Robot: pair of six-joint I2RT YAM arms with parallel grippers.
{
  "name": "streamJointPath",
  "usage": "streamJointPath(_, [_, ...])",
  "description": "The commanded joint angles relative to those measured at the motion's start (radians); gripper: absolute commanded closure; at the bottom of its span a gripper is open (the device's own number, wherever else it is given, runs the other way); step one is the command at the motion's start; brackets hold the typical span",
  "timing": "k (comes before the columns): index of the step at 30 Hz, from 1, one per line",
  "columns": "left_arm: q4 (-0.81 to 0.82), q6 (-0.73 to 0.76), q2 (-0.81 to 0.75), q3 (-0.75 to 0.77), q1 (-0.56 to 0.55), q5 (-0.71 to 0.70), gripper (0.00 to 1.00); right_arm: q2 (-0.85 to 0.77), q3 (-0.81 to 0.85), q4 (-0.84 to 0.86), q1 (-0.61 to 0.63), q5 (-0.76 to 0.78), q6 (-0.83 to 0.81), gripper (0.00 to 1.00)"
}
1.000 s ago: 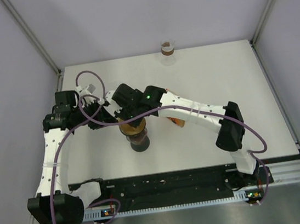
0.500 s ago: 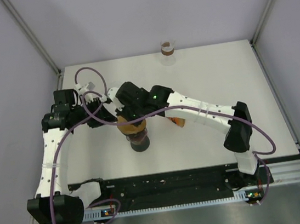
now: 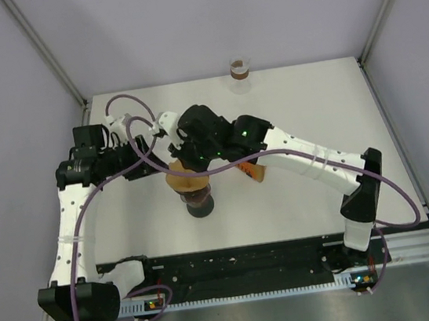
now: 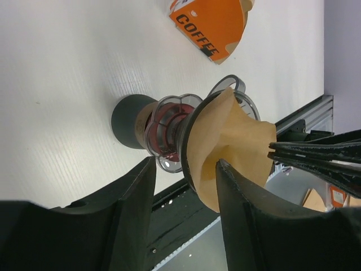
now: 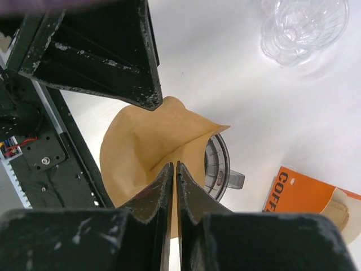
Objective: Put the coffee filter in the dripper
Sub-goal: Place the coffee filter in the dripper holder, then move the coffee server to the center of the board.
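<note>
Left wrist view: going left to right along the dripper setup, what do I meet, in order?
Dark base → clear dripper → brown coffee filter → right claw, just by the filter's edge. The orange filter pack lies apart from these, so it is left out.

The coffee filter [image 4: 234,141] sits in the dripper [image 4: 169,135], directly under the right gripper [image 5: 172,165], its edge free of that gripper's fingertips. The dripper stands on the table [image 3: 309,100] just ahead of the left gripper [image 4: 183,164]. A packet [image 4: 211,25] lies beyond it. A glass vessel [image 5: 302,25] stands well beyond the right gripper.
</note>
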Motion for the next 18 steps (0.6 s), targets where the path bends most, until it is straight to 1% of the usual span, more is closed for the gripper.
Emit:
streamJointPath(1, [-0.014,0.041,-0.005,0.085,-0.006,-0.027,0.44,-0.094,-0.032,0.082,0.016,-0.069,-0.055,0.93])
streamJointPath(4, [-0.026,0.051,-0.001,0.114,-0.006,-0.054,0.35,-0.141,-0.091,0.147,0.055,-0.09,-0.128,0.89])
streamJointPath(8, [-0.041,0.064,0.008,0.166,-0.006,-0.123,0.27,-0.161,-0.111,0.184,0.15,-0.063,-0.261,0.79])
streamJointPath(11, [-0.049,0.055,0.016,0.208,0.01,-0.22,0.2,-0.12,-0.117,0.182,0.249,-0.012,-0.399,0.71])
streamJointPath(14, [-0.046,0.081,0.018,0.236,0.033,-0.338,0.15,-0.065,-0.124,0.144,0.325,0.069,-0.556,0.64])
streamJointPath(16, [-0.037,0.09,0.012,0.236,0.053,-0.373,0.12,-0.031,-0.115,0.115,0.342,0.127,-0.585,0.62])
streamJointPath(18, [-0.037,0.095,0.005,0.223,0.067,-0.36,0.12,-0.023,-0.104,0.092,0.343,0.143,-0.556,0.62])
